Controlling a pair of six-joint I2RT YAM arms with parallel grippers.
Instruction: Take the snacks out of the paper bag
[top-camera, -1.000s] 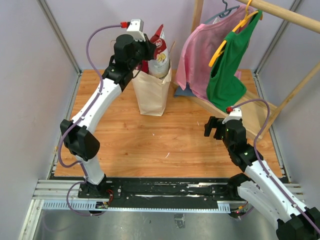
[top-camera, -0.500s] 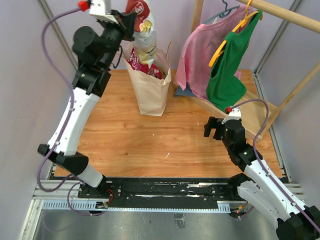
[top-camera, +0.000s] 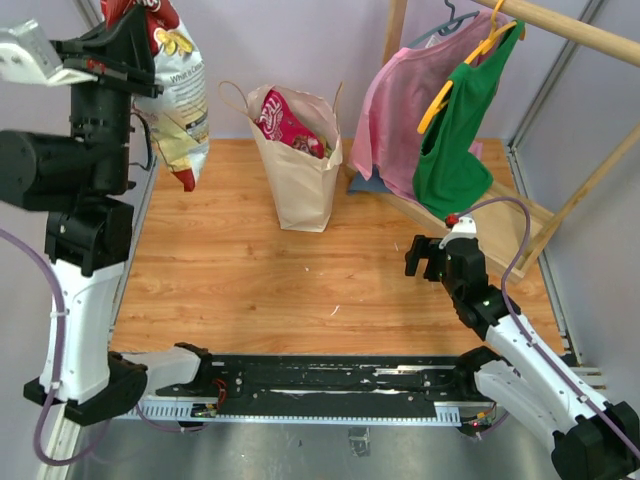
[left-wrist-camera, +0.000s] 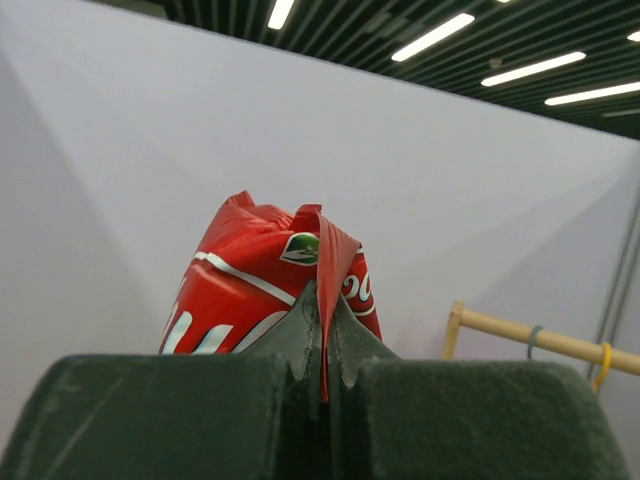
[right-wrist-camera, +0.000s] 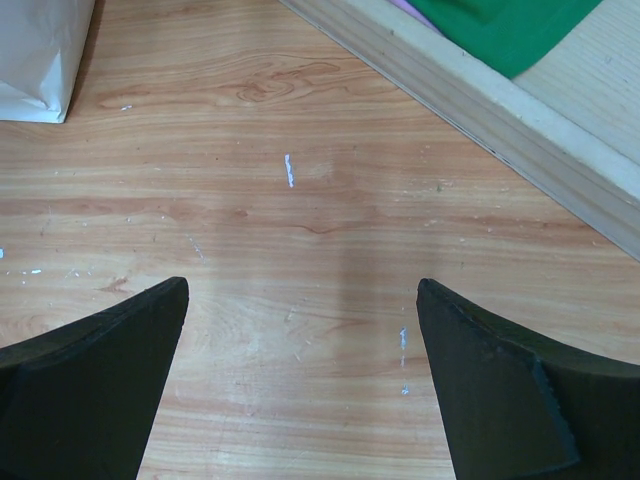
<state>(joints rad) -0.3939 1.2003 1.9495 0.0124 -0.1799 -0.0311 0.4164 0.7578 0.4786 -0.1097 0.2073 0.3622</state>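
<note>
pale walls close round a wooden table (top-camera: 300, 290), and the big change is on the left. a second ago the left gripper (top-camera: 135, 45) was down at the mouth of the paper bag (top-camera: 305, 195). now that arm has swung up and off to the far left, carrying the red-white snack packet (top-camera: 180, 110) high in the air, well apart from the bag. its fingers are pinched tight on the packet's top seam, which the left wrist view shows squeezed between the pads (left-wrist-camera: 470, 420); the packet hangs free below, touching nothing. so one snack is out but not yet set down, and i'd say the next move is to lower it onto open wood and let go. the bag stands upright at the back of the table with a magenta packet (top-camera: 290, 125) showing in its mouth, so more remain inside. the right gripper (top-camera: 425, 258) hovers low over bare wood near the pink shirt (top-camera: 400, 110) and green shirt (top-camera: 460, 130), jaws spread wide and holding nothing, just where it was before.
</note>
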